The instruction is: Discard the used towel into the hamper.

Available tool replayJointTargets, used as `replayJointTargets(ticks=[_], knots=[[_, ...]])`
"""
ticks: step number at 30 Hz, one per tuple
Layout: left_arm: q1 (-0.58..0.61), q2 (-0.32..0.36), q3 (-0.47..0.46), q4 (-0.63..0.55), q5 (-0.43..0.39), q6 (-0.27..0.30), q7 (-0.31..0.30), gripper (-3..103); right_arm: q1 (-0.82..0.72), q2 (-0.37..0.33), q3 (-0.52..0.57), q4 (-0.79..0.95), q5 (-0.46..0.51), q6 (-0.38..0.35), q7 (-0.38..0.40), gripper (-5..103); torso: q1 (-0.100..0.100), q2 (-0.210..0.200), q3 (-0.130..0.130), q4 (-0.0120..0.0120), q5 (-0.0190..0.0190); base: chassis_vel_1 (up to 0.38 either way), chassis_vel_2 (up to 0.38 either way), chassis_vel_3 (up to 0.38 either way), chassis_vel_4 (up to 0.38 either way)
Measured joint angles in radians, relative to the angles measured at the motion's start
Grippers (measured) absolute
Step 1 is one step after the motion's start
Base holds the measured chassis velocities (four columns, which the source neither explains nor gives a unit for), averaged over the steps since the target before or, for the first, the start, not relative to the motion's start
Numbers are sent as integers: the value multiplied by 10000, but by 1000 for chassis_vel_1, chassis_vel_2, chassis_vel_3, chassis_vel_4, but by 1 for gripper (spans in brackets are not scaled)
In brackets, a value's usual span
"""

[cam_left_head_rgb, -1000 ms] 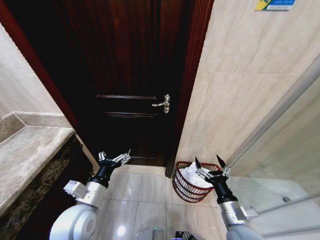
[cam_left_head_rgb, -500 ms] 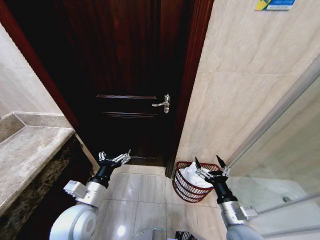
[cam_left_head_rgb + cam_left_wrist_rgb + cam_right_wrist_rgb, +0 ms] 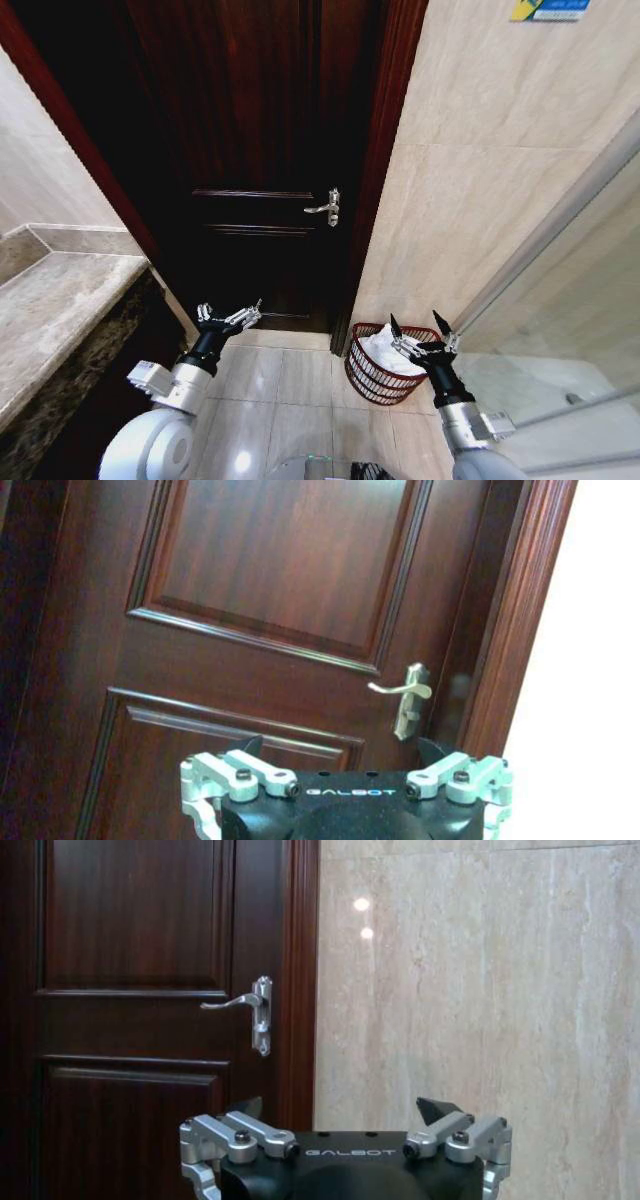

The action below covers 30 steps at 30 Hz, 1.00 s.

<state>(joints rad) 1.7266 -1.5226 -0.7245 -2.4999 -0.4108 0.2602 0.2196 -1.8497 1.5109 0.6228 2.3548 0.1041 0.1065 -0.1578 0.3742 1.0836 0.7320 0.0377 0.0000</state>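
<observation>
The small round reddish-brown wire hamper (image 3: 383, 362) stands on the pale tiled floor (image 3: 285, 385), tucked against the beige marble-look wall (image 3: 480, 180) just beside the frame of the dark wooden panelled door (image 3: 250, 150). A crumpled white towel (image 3: 383, 350) lies inside it, heaped up to about the rim. The right claw (image 3: 421, 335) hangs just in front of the hamper, partly covering its right edge, its black-tipped fingers spread wide and holding nothing. The left claw (image 3: 230, 318) is well apart from it, raised over the floor before the door — also wide open and empty. The door is shut, its silver lever handle (image 3: 327, 208) near the frame. To the left runs a grey speckled stone worktop (image 3: 55, 315).
</observation>
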Motion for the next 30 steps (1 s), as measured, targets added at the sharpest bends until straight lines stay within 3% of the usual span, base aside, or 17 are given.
replayJointTargets(ticks=[30], knots=[[0, 1, 0, -1, 0, 0, 0, 100, 1, 1, 0, -1, 4, 1, 1, 100, 1, 0, 0, -1, -3, -37, -38, 35, 35]])
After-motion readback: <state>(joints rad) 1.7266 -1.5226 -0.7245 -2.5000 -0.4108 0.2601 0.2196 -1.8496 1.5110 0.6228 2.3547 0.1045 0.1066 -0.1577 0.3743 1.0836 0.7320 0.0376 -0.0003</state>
